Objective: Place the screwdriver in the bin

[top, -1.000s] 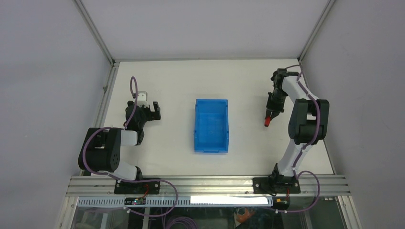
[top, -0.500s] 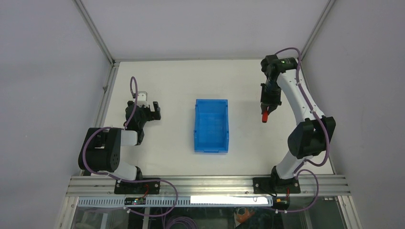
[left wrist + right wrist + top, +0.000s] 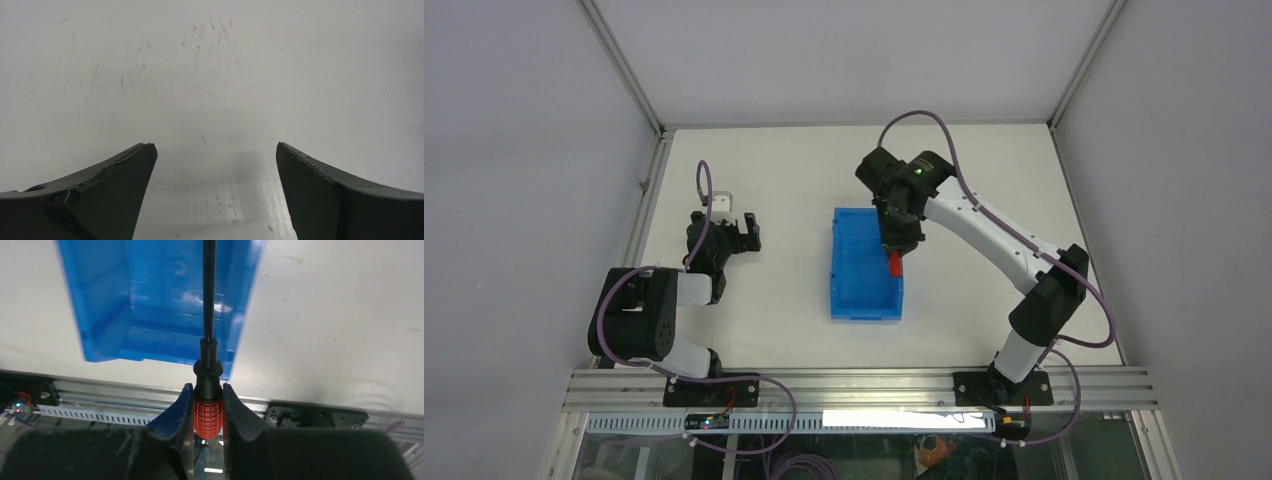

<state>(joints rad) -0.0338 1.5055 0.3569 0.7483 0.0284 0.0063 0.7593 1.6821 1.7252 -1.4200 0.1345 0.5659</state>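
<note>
Screwdriver (image 3: 893, 262) clenched in right jaws, moved from table to over bin (image 3: 854, 290); left jaws open.

A robotics lab test cell: a scuffed white bench (image 3: 774, 330) boxed in by plain grey panels (image 3: 524, 150) on aluminium struts (image 3: 622, 65), with a slotted mounting rail (image 3: 854, 385) and purple cabling (image 3: 794, 465) along the frame's bottom edge.

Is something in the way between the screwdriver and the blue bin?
No, nothing visible. The right gripper holds the screwdriver above the bin, near its right wall. The bin is open on top, with nothing showing inside.
</note>
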